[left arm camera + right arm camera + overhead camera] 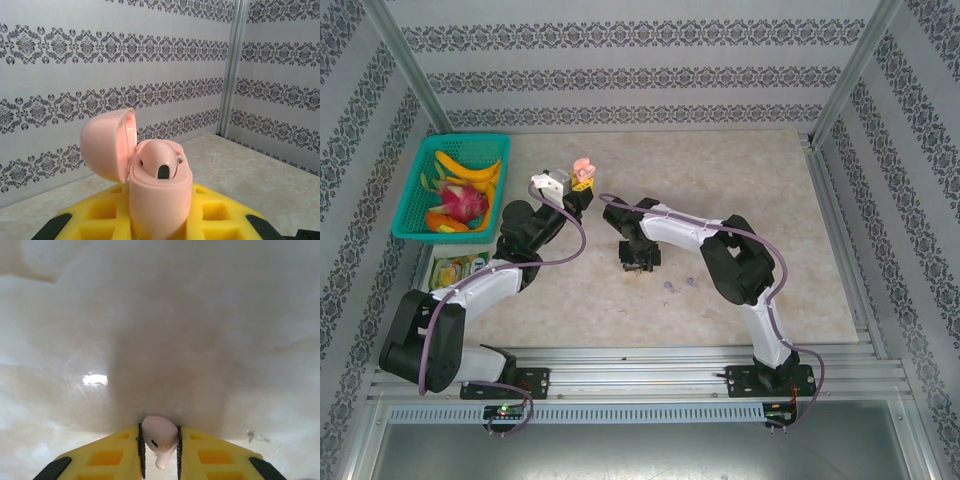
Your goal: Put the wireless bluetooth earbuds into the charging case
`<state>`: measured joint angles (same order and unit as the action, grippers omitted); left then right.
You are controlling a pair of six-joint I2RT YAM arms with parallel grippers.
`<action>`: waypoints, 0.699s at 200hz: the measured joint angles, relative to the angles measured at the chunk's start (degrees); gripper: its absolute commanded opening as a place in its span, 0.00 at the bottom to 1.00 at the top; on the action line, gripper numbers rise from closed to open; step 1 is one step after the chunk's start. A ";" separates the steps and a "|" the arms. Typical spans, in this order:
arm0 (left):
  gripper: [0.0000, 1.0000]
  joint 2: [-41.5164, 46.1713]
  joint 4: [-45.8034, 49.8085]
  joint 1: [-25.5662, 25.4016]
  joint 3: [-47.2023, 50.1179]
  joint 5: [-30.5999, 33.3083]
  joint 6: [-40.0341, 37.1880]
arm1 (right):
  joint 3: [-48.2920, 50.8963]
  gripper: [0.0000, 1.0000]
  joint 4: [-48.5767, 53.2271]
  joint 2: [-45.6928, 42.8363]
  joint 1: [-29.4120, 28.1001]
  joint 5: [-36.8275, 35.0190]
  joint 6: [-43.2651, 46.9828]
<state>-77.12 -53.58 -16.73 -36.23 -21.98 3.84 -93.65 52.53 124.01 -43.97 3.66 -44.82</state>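
Left jaws: closed tight on the lower body of the case (160, 205); its yellow pads (82, 217) press on both sides of it.
Case: pink and rounded, it stands upright in the grip. In the top view it is lifted above the far-left part of the tabletop (770, 200).
Lid (107, 145): open, and it leans to the left on its hinge.
Inside the case: a rounded pink piece with a dark slot sits in the well. I cannot tell for sure if it is an earbud.
Right jaws: closed on a pink earbud (159, 435); the narrow gap between the yellow pads is filled by it.
Pink earbud: its round head sticks out in front of the pads and its stem goes back between them. It hangs close above the pale tabletop, but I cannot tell if it touches.
Right arm (720, 250): it bends toward the middle of the tabletop and its wrist points down.
Left arm (480, 285): it reaches forward on the left side, with the case at its tip.
Purple earbuds (670, 288): small pieces that lie on the tabletop near the right wrist, a little to its right and apart from the jaws.
Basket (470, 138): green, at the far-left edge, near the case. It holds bananas and a dragon fruit.
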 measured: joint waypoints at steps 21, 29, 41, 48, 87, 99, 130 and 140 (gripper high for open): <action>0.00 0.04 0.00 0.00 0.00 0.00 0.00 | -1.27 0.25 1.09 0.70 -0.04 -1.55 6.16; 0.00 0.02 0.00 0.00 0.00 0.00 0.00 | -1.57 0.25 1.57 0.85 -0.04 -2.38 8.31; 0.00 0.02 0.00 0.00 0.00 0.00 0.00 | -2.10 0.25 2.62 1.14 -0.07 -3.69 11.45; 0.00 0.02 0.00 0.00 0.00 0.00 0.00 | -2.36 0.26 3.26 1.27 -0.07 -4.44 13.20; 0.00 0.02 0.00 0.00 0.00 0.00 0.11 | -3.93 0.29 5.81 2.49 -0.17 -6.38 18.99; 0.00 0.04 0.00 0.00 0.00 -0.02 0.11 | -4.04 0.30 5.97 2.60 -0.17 -6.43 19.71; 0.00 0.13 0.07 0.00 0.00 -0.02 0.11 | -4.13 0.39 6.16 2.64 -0.15 -6.40 19.58; 0.00 0.26 0.09 0.00 0.00 -0.02 0.11 | -4.13 0.42 6.19 2.64 -0.02 -6.27 19.26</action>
<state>-76.86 -53.49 -16.73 -36.23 -22.00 3.95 -97.78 58.72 126.65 -43.99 -2.61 -25.56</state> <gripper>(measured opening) 0.217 0.391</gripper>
